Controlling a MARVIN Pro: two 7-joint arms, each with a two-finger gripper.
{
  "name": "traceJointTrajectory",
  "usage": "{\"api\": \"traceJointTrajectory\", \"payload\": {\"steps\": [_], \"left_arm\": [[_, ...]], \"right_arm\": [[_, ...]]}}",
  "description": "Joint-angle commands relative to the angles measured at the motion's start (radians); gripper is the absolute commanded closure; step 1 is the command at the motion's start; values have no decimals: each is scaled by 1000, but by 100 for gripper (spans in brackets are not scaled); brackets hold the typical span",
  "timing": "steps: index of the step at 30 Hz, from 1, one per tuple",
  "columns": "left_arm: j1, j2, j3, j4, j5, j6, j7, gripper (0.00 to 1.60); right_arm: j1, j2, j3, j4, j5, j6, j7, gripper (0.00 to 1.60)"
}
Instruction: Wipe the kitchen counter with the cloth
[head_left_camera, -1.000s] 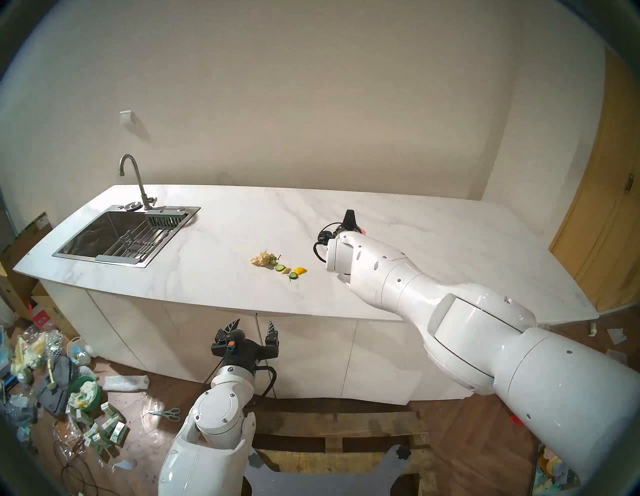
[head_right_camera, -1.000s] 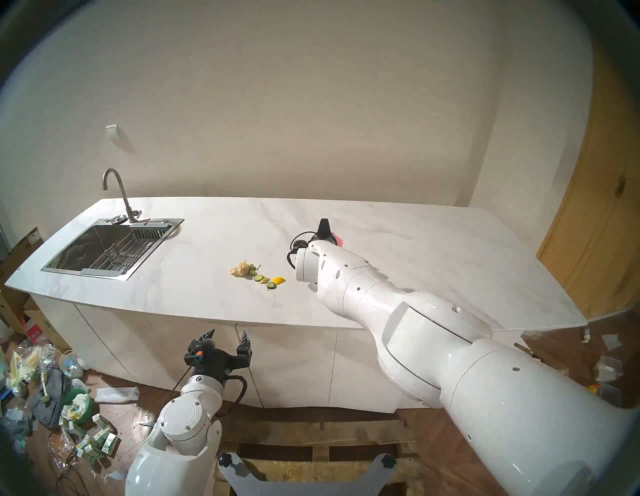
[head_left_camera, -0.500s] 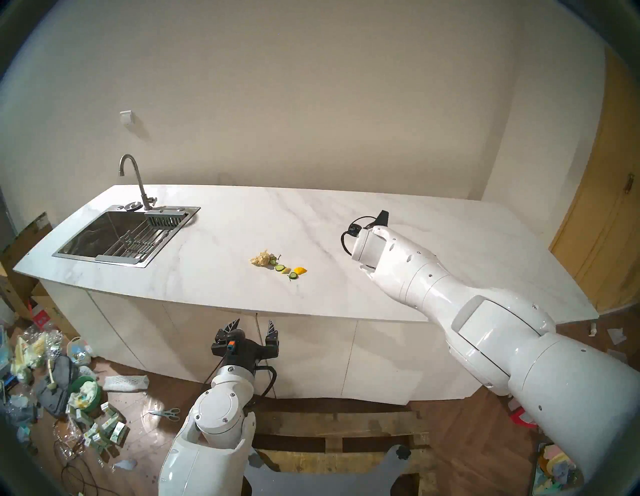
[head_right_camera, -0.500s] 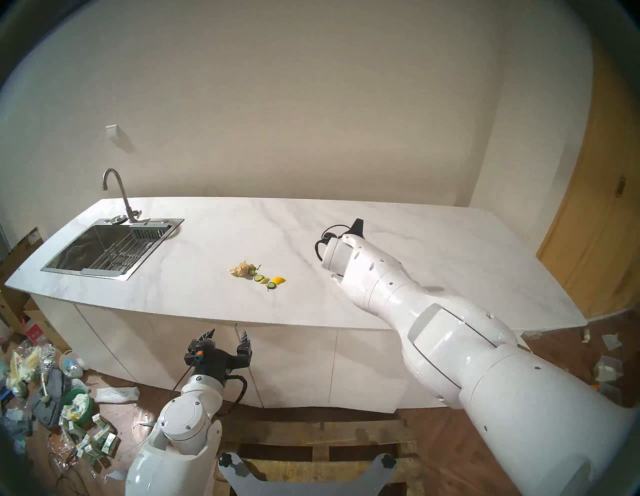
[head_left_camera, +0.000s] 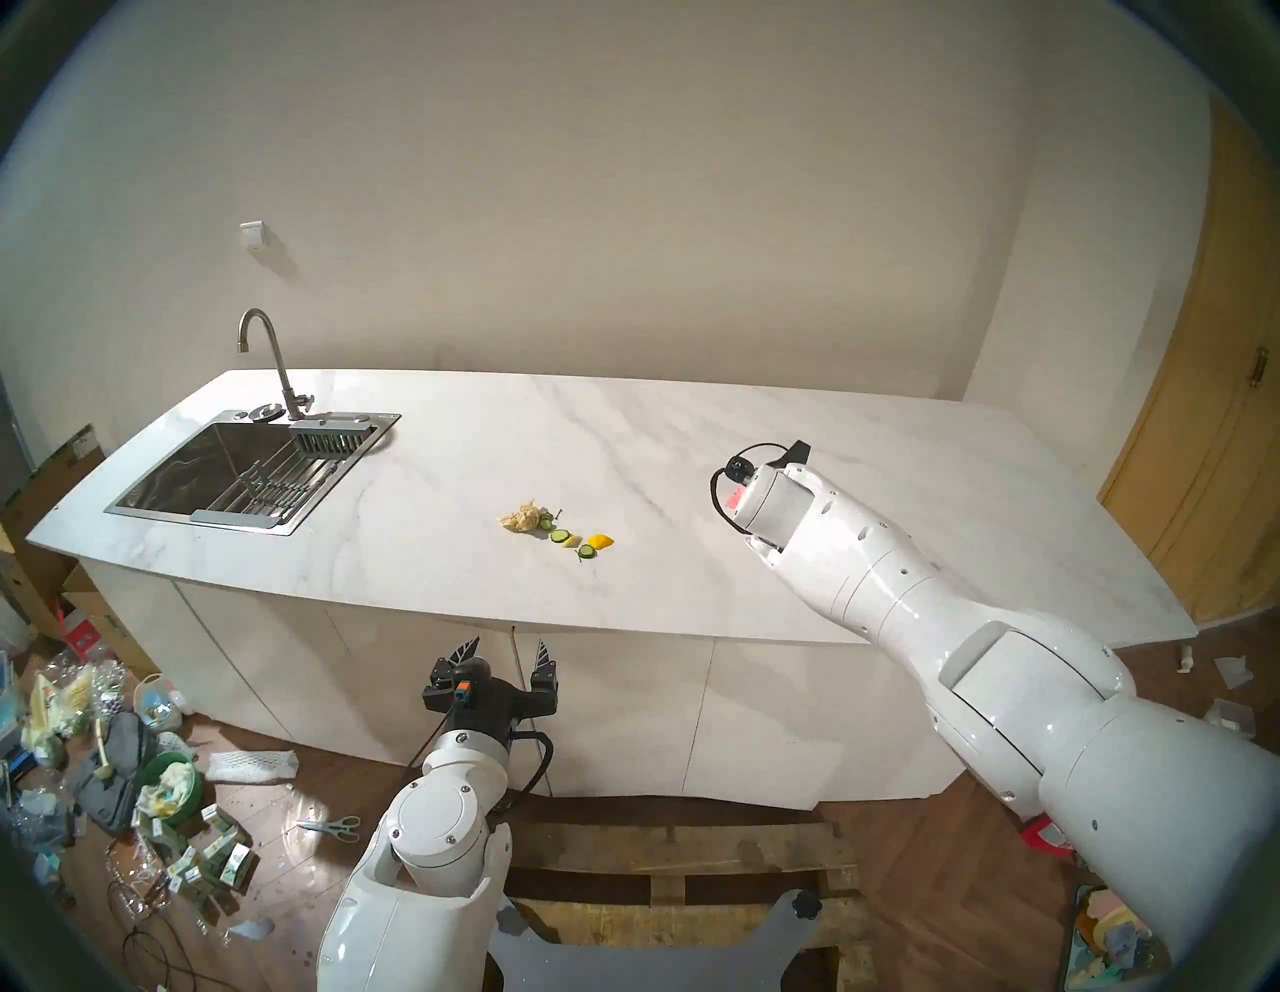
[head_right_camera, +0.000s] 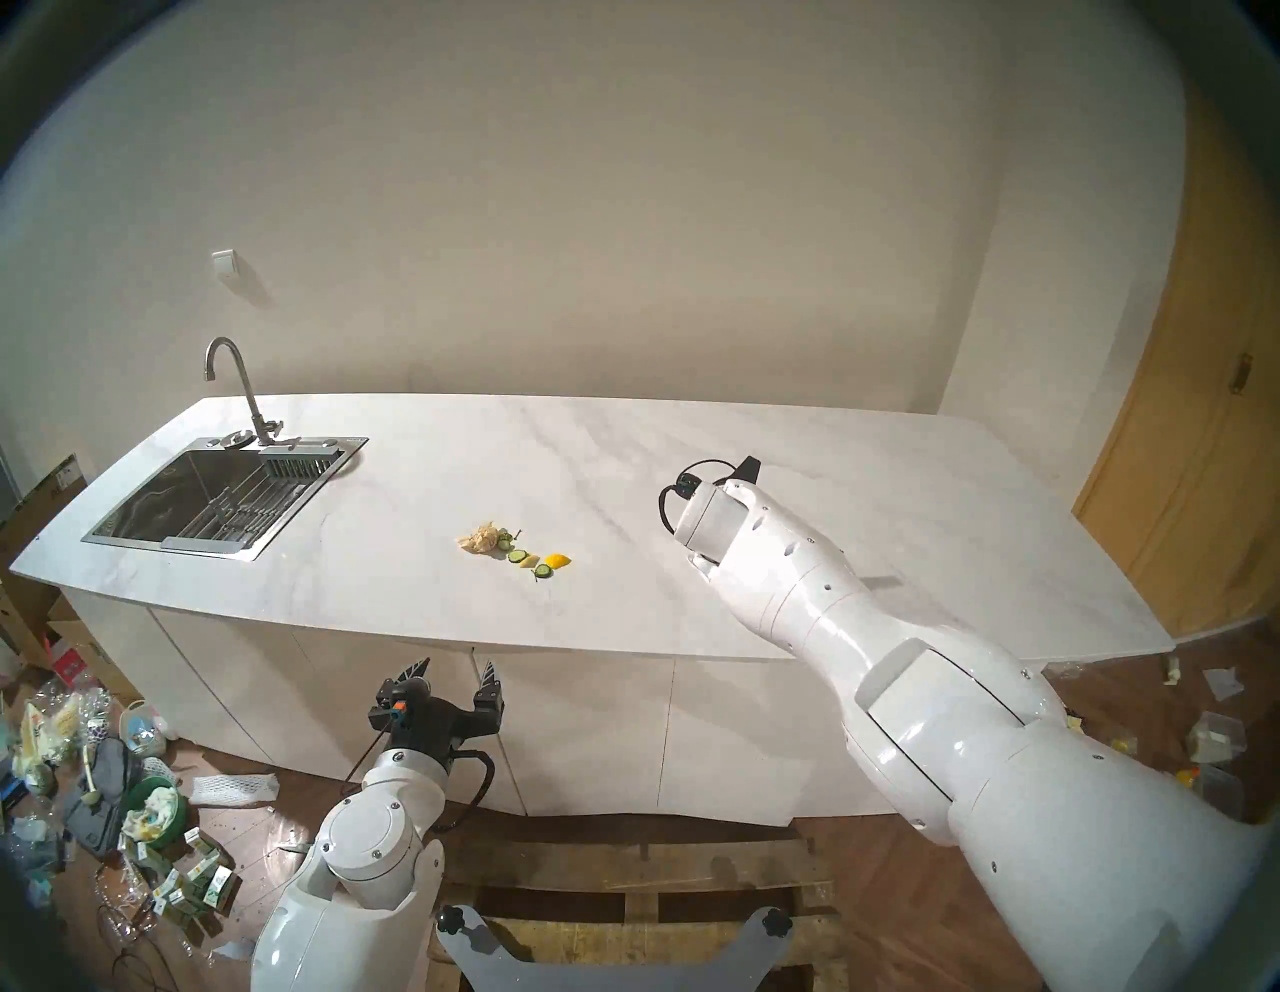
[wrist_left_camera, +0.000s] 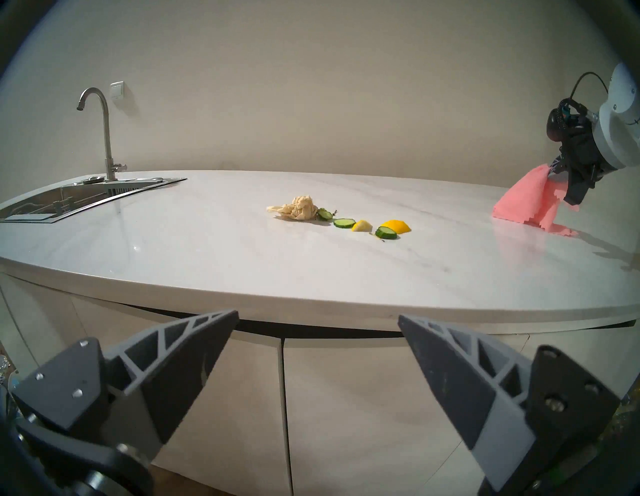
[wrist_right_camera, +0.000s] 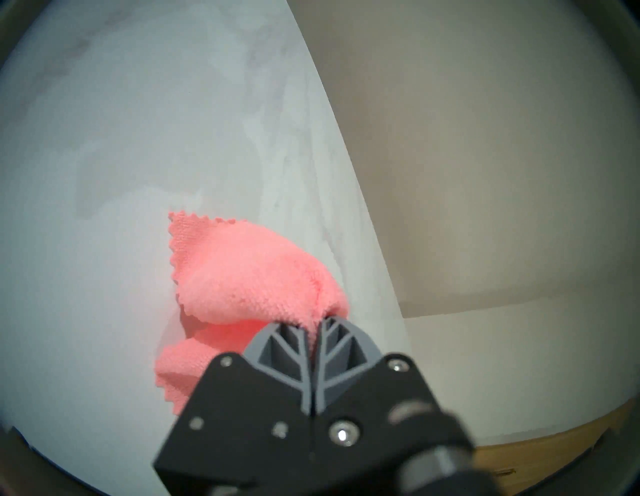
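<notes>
- right gripper (wrist_right_camera: 313, 320): clenched on one bunched corner of the cloth (wrist_right_camera: 239, 277) — i hold it there so the rest drapes as a pad, lower folds touching the kitchen counter (wrist_left_camera: 207, 263).
- cloth location: far right of the left wrist view, well apart from the food scraps (wrist_left_camera: 363, 225) and beige wad (wrist_left_camera: 299, 212) at centre frame.
- left gripper (wrist_left_camera: 317, 324): released, jaws wide, parked before the cabinet front, below the counter edge — clear of the wiping path.
</notes>
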Motion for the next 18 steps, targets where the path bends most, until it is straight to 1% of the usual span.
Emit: {"api": "traceJointTrajectory", "payload": {"steps": [1, 4, 6, 7, 8, 9, 10, 12, 13, 18], "left_arm": [[-9, -2, 2, -24, 0, -8, -1, 0], [-9, -2, 3, -25, 0, -8, -1, 0], [-9, -2, 3, -26, 0, -8, -1, 0], [-9, -2, 3, -27, 0, -9, -1, 0], [-9, -2, 3, -27, 0, -9, -1, 0], [-9, -2, 3, -27, -1, -9, -1, 0], [-8, -2, 3, -27, -1, -9, -1, 0], [-9, -2, 3, -26, -1, -8, -1, 0], [-9, -1, 3, -26, 0, -8, -1, 0], [-10, -1, 3, -23, 0, -8, 0, 0]], "right_arm": [[-58, 38, 28, -113, 38, -2, 28, 160], [-77, 59, 38, -151, 47, 0, 32, 160], [-96, 91, 53, -190, 53, 8, 28, 160], [-102, 100, 57, -201, 55, 10, 27, 146], [-102, 100, 57, -201, 55, 10, 27, 146], [-110, 111, 62, -217, 58, 11, 29, 96], [-118, 122, 63, -228, 57, 13, 31, 0], [-141, 161, 62, -277, 53, 15, 40, 0], [-143, 167, 62, -279, 54, 14, 46, 0], [-168, 223, 72, -349, 60, 23, 67, 0]]}}
